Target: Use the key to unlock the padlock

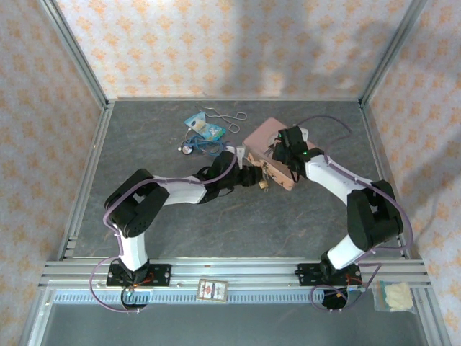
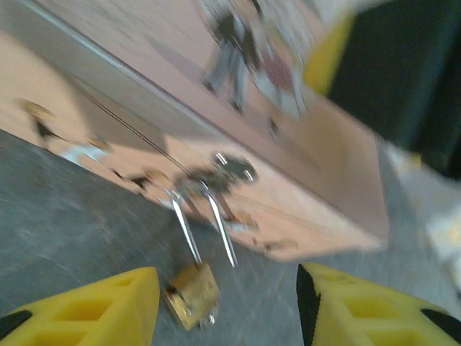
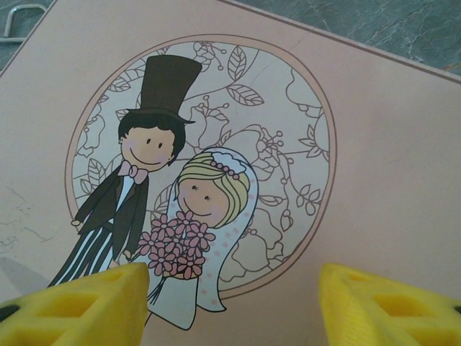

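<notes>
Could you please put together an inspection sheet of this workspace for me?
Surface: dark grey tabletop.
Job's things: brass padlock hanging by its shackle from the pink tin box latch; key cannot be made out.
Clutter: blue packet and wire loops at the far side; card on the front rail.
Grippers: left pincer open, near the padlock; right pincer open over the box lid.
Cables: purple cables run along both arms.
Surroundings: patterned walls, aluminium frame.

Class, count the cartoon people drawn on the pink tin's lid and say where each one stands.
2: a top-hatted groom on the picture's left, and a veiled bride holding flowers beside him. None appears hidden.
</notes>
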`<action>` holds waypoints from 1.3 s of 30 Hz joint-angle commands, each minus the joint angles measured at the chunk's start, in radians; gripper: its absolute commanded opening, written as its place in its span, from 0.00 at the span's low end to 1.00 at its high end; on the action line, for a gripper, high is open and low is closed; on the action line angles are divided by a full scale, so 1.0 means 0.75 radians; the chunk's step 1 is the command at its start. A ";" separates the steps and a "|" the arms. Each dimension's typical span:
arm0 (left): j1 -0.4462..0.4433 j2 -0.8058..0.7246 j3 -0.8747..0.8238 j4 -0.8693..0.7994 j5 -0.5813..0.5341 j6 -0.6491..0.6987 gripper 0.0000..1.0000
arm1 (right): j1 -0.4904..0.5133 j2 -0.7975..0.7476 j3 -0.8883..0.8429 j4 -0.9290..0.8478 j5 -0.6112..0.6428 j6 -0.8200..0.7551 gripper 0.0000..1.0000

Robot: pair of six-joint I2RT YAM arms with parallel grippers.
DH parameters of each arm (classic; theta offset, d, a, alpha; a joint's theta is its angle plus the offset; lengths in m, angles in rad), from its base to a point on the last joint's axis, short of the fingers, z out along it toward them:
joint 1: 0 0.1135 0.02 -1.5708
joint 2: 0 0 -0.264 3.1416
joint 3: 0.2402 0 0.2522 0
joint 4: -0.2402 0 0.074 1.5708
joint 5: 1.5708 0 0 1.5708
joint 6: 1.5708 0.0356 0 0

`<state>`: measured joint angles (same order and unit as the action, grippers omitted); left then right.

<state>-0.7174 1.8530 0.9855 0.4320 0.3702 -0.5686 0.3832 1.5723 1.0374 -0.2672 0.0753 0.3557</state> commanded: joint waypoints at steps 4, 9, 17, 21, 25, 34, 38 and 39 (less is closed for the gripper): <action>-0.014 0.065 0.233 -0.583 -0.025 0.611 0.59 | -0.002 -0.032 0.006 0.012 -0.031 -0.009 0.62; -0.016 0.135 0.291 -0.606 -0.044 0.776 0.63 | -0.003 -0.023 0.010 0.011 -0.061 -0.019 0.62; -0.054 0.212 0.320 -0.578 -0.031 0.990 0.64 | -0.002 -0.007 0.021 0.005 -0.063 -0.031 0.62; -0.067 0.236 0.328 -0.531 -0.028 1.016 0.64 | -0.002 0.002 0.024 0.007 -0.079 -0.031 0.62; -0.082 0.269 0.350 -0.479 -0.013 1.027 0.64 | -0.003 0.008 0.023 0.006 -0.079 -0.032 0.61; -0.097 0.354 0.399 -0.425 -0.033 1.050 0.58 | -0.004 0.008 0.020 -0.009 -0.070 -0.032 0.61; -0.097 0.374 0.414 -0.443 -0.030 1.061 0.44 | -0.004 0.012 0.016 -0.010 -0.063 -0.031 0.61; -0.098 0.376 0.416 -0.444 -0.024 1.061 0.39 | -0.005 0.012 0.016 -0.011 -0.064 -0.032 0.61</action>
<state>-0.7845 2.0995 1.2774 0.0933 0.3466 0.2054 0.3832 1.5738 1.0374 -0.2684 0.0097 0.3397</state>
